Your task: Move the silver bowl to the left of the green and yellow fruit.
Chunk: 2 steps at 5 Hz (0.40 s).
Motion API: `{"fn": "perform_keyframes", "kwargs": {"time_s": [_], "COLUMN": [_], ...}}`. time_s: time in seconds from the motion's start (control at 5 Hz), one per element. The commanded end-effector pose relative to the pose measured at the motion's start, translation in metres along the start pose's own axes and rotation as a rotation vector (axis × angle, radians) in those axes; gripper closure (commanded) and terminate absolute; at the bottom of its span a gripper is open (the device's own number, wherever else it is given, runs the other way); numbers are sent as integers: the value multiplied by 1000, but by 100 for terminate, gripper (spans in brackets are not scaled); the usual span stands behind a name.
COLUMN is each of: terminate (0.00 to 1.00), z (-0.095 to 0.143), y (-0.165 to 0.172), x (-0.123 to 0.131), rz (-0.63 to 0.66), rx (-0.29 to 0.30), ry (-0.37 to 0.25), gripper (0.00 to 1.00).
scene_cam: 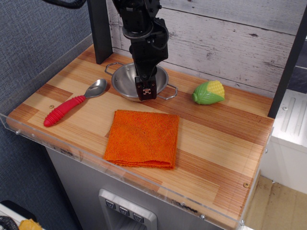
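We saw the gripper clamped on the near rim of the silver bowl, which sat on the table left of the green and yellow fruit, between it and the spoon.

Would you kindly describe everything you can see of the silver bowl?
The silver bowl is round, shiny metal, upright on the wooden table near the back wall. Thin wire loop handles stick out on opposite sides. It looks empty where visible. The hand hangs over its front rim, hiding part of it; contact cannot be told. It sits left of the toy corn, apart from it.
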<state>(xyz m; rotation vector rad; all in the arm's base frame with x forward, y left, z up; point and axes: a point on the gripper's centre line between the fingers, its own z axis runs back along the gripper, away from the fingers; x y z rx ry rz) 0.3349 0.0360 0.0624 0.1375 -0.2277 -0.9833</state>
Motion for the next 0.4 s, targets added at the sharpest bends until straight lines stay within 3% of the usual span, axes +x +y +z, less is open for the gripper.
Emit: {"fn": "perform_keyframes", "kwargs": {"time_s": [0.0, 0.2], "terminate": [0, 100], "z": [63, 78], "y": [-8, -10], "x": [20, 30], "rz": [-121, -169], "rx": [212, 247], "ry": [-171, -183], "gripper": [0, 0]}}
